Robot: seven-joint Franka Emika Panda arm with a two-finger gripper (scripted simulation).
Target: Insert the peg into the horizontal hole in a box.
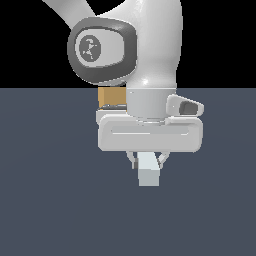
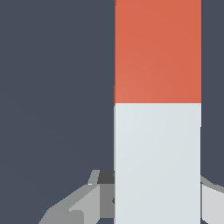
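The peg (image 2: 157, 131) fills much of the wrist view, red-orange on one half and white on the other. In the exterior view only the peg's white end (image 1: 148, 170) shows, pointing toward the camera below the white hand. My gripper (image 1: 148, 160) is shut on the peg's white half, a finger (image 2: 83, 201) pressed on each side. The tan box (image 1: 111, 96) sits behind the arm, mostly covered by the wrist and hand. The horizontal hole is hidden.
A dark grey-blue floor (image 1: 50, 190) stretches all around. The white arm and its grey joint cap (image 1: 102, 50) block the upper middle of the exterior view.
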